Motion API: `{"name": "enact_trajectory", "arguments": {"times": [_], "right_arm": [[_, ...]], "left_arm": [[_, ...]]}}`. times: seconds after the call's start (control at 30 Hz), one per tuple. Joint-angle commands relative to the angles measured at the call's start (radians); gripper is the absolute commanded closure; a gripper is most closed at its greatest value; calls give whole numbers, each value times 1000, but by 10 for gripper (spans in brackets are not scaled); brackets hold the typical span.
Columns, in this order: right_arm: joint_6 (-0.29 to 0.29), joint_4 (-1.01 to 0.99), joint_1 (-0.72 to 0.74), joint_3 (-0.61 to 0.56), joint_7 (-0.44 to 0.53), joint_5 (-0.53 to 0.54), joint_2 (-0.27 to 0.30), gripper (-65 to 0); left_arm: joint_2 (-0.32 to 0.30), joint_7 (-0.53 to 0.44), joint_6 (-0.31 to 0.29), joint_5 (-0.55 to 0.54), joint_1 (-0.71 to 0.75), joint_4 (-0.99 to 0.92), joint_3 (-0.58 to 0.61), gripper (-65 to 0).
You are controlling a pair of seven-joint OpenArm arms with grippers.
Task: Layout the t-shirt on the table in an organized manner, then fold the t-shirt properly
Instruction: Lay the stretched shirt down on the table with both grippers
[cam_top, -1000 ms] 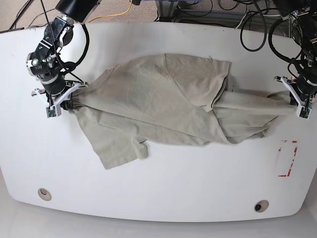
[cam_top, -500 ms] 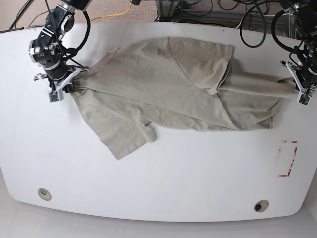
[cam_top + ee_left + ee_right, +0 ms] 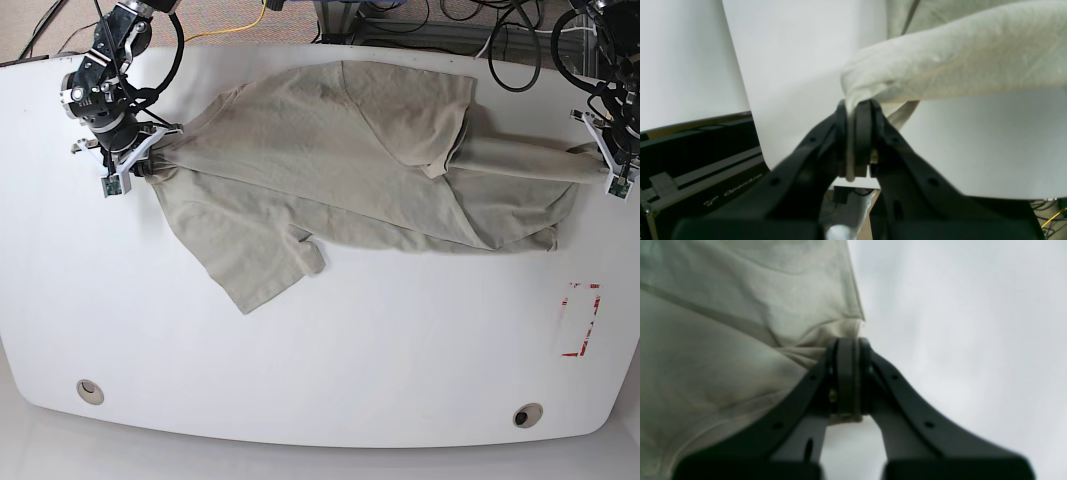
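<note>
Pale sage-grey soft cotton short-sleeved t-shirt lies crumpled across far half of the glossy white bench w/ curved edges, stretched lengthwise between both arms, not flat. R gripper (base view's left side) has black fingers pressed together, pinching a bunched corner of the shirt; R wrist view shows fabric gathered into folds right at the tips, white bench beyond. L gripper (base view's right side, near bench edge) has fingers closed on a thin strip of cloth caught between them; L wrist view shows a rolled tube of fabric running away from the pinch, lifted clear of the bench just beside the tips, shadow under it. In base view that end reads as a narrow twisted band running from the L fingers into the main body of cloth. One flap folded over on itself at upper middle, hem edge slanting down. A sleeve or loose corner spreads toward near side, left of centre, lying flat on the bench. Red tape rectangle outline on bench at right, well apart from the shirt. Two round metal grommets near front edge: one left, one right. Black cables hang behind L arm.
</note>
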Motion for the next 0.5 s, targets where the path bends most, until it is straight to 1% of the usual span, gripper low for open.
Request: {"name": "enact_trajectory", "arguments": {"times": [0.0,0.03,0.07,0.2,0.27,0.3,0.33,0.47], "right_arm": [[-2,18,7,4,18,7,11,-6],[-2,18,7,4,18,7,11,-6],[-2,18,7,4,18,7,11,-6],[-2,18,7,3,18,7,2,-6],[-2,18,8,3,18,0,-9,-6],[-2,18,8,3,18,0,-12,-6],[-2,18,8,3,18,0,-13,-6],[-2,18,7,3,18,0,-16,-6]], "left_arm": [[-22,-12,3,9,0,14,-8,-25],[-22,-12,3,9,0,14,-8,-65],[-22,-12,3,9,0,14,-8,-85],[-22,-12,3,9,0,14,-10,-290],[-28,-12,3,9,0,14,-10,-357],[-35,-12,3,9,1,14,-10,-379],[-38,-12,3,9,1,14,-10,-385],[-43,-12,3,9,1,14,-11,-385]]}}
